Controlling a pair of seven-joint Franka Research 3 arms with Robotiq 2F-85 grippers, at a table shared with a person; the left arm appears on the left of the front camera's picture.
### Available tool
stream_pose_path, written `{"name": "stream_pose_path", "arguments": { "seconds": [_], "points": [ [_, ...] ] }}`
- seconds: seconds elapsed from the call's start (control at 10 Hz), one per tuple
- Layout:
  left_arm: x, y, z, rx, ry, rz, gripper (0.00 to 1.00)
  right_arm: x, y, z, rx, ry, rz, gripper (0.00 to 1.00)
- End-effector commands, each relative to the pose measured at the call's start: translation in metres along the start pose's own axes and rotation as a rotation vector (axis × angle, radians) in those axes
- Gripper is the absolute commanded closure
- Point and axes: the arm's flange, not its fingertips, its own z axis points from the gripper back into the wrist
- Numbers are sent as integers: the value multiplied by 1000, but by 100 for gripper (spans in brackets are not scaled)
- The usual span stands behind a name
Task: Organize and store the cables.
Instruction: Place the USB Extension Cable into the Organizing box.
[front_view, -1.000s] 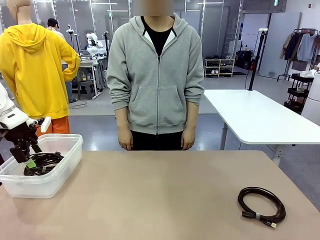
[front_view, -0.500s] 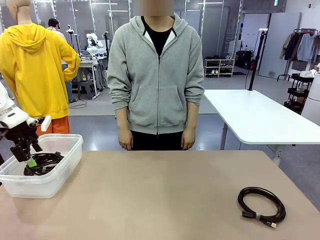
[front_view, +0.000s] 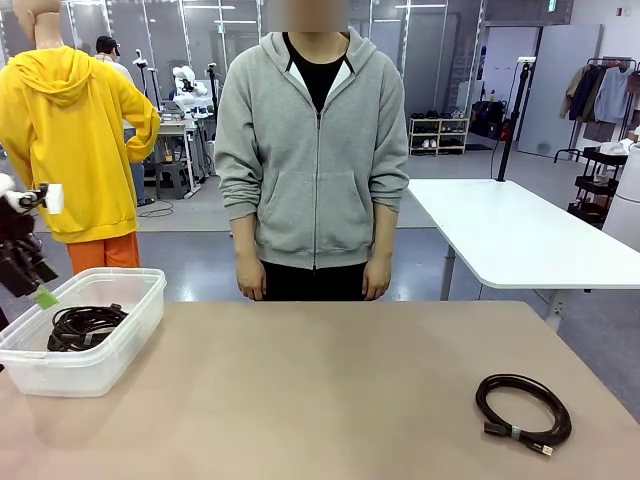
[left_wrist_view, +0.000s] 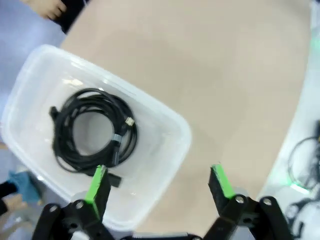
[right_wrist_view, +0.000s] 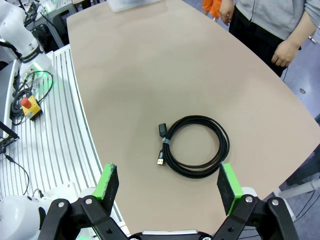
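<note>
A coiled black cable lies inside the clear plastic bin at the table's left edge; in the left wrist view the same coil rests in the bin below my left gripper, which hangs open and empty above it. In the front view that left gripper is lifted clear of the bin's rim. A second coiled cable with a small tie lies on the table at the right front. My right gripper hovers open high off to the side of that cable.
A person in a grey hoodie stands at the far side with both hands down by the table edge. A white table stands behind on the right. The tan tabletop lies bare between bin and right cable.
My left gripper has risen up and to the left out of the bin, leaving the coiled cable lying inside. The right cable and the person have not moved.
</note>
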Motion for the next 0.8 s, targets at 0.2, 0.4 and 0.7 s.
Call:
{"name": "stream_pose_path", "arguments": {
  "seconds": [0.2, 0.4, 0.7],
  "points": [
    [-51, -90, 47, 24, -241, 170, 0, 0, 0, 2, 3, -10, 18, 0],
    [-64, -93, 53, 77, -313, 146, 0, 0, 0, 2, 3, -10, 18, 0],
    [-57, -86, 49, 19, -234, 160, 0, 0, 0, 2, 3, -10, 18, 0]
  ]
}}
